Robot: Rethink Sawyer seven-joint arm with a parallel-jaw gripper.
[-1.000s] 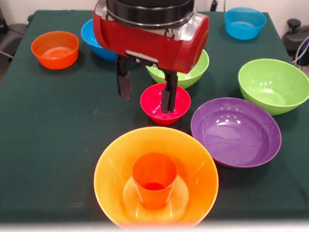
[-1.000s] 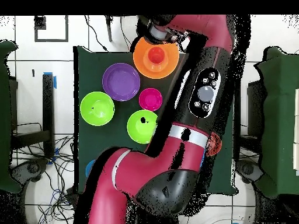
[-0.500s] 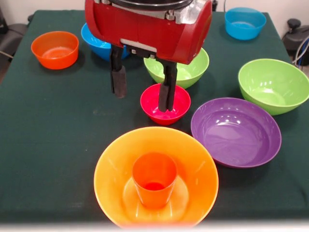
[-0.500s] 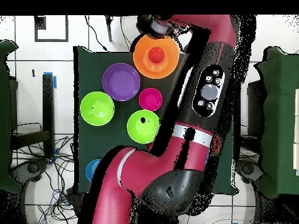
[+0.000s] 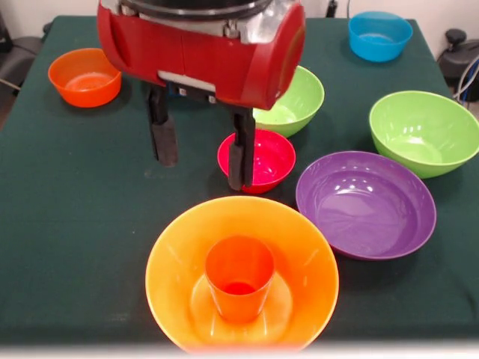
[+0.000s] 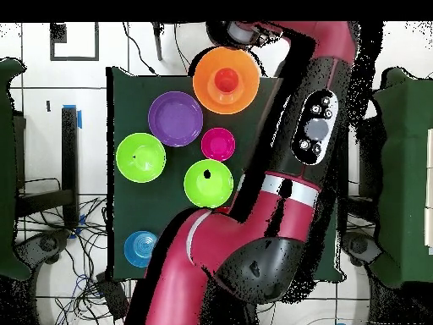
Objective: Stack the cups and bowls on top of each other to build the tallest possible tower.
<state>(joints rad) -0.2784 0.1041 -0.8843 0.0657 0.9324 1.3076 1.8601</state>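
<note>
A dark green cloth covers the table, which stands on a floor of pale tiles with dark seams, black cables tangled across it near the table's left side in the overhead view, and dark chairs left and right.

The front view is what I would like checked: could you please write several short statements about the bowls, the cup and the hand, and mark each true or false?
1. An orange cup stands upright inside the big orange bowl. True.
2. The hand is shut on the small crimson bowl. False: it is open and grips nothing.
3. The purple bowl holds a cup. False: it is empty.
4. The small crimson bowl sits on the table, not yet stacked. True.
</note>
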